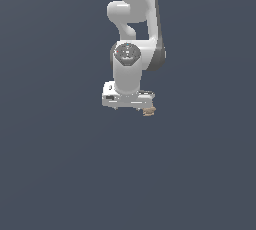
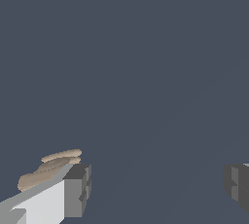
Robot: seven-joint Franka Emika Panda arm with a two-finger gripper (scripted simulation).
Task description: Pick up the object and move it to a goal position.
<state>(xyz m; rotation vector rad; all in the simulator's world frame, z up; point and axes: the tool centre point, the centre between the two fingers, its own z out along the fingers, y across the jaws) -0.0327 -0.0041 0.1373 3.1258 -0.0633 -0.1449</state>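
The object (image 1: 148, 111), a tiny tan lump with faint darker bands (image 2: 48, 168), is sitting just under the white gripper block's end, at the exterior view's right.

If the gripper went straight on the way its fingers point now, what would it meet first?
Probably nothing but the plain dark ground. The gripper is open, and the gap ahead of it looks free. The tan object lies beside one finger, outside the gap, so the fingers would likely pass it. Depth is unclear.

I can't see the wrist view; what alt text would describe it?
Two grey fingertips of the robot's hand stand wide apart over a plain dark floor, nothing between them. A small tan lumpy object lies beside and behind one fingertip, outside the gap.
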